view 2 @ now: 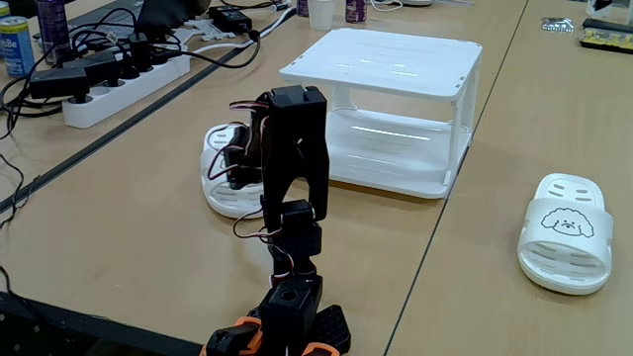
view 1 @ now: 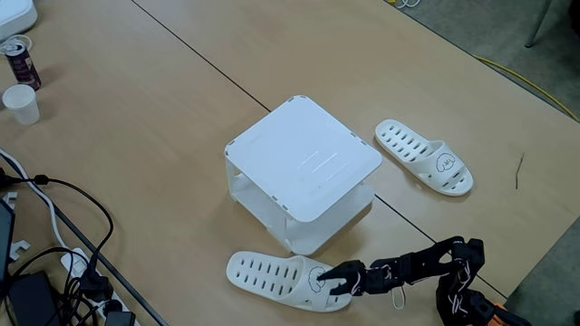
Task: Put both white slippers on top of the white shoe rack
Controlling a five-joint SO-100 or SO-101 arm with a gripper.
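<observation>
- In a fixed view from above, the white shoe rack (view 1: 304, 167) has a bare top; neither slipper is on it yet. The near slipper (view 1: 276, 277) lies flat on the bench (view 1: 145, 118) in front of the rack, with the gripper (view 1: 337, 280) at its strap end, the fingers seemingly closing around the strap. The far slipper (view 1: 424, 157) lies untouched to the rack's right.
- In the low fixed view, the arm (view 2: 294, 158) hides the gripper, so I cannot tell its grip. Judged so: both placements remain.

In a fixed view, one slipper (view 1: 288, 280) lies before the rack (view 1: 304, 168), the other slipper (view 1: 424, 157) right.
</observation>
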